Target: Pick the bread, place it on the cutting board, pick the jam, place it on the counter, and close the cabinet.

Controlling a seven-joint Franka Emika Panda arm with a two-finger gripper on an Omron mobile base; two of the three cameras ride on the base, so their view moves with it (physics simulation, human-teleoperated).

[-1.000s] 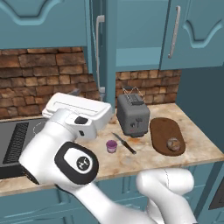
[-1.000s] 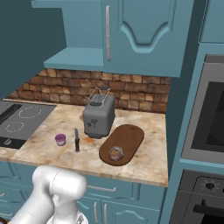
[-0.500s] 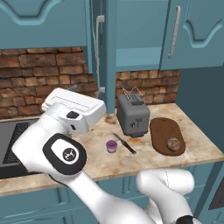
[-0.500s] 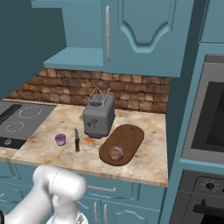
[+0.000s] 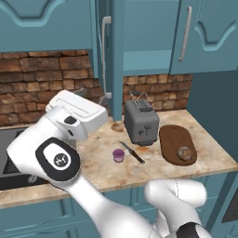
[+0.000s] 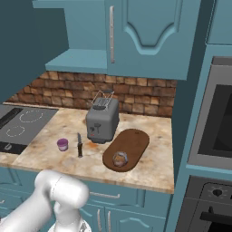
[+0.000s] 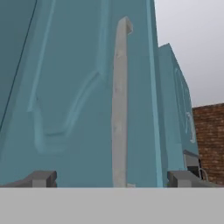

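Note:
The bread (image 5: 184,152) (image 6: 119,159) lies on the near end of the dark oval cutting board (image 5: 174,137) (image 6: 132,140), right of the toaster. The pink-purple jam (image 5: 119,155) (image 6: 62,144) stands on the marbled counter (image 5: 97,162) (image 6: 45,147) beside a knife. One cabinet door (image 5: 110,60) (image 7: 70,87) stands open. My gripper (image 7: 113,179) is open and holds nothing. Its fingertips (image 7: 41,178) sit wide apart on either side of the door's silver bar handle (image 7: 119,105) (image 5: 106,56), close in front of it. My white hand (image 5: 79,110) is left of the toaster, below the door.
A grey toaster (image 5: 142,123) (image 6: 103,120) stands mid-counter, with a black knife (image 5: 131,152) (image 6: 79,145) in front. The black stovetop (image 6: 22,127) is at the left and an oven column (image 6: 213,127) at the right. An open shelf (image 6: 77,61) hangs above the toaster.
My arm's elbow has swung left and the hand has shifted slightly up and left toward the open door. The bread, jam and board have not moved.

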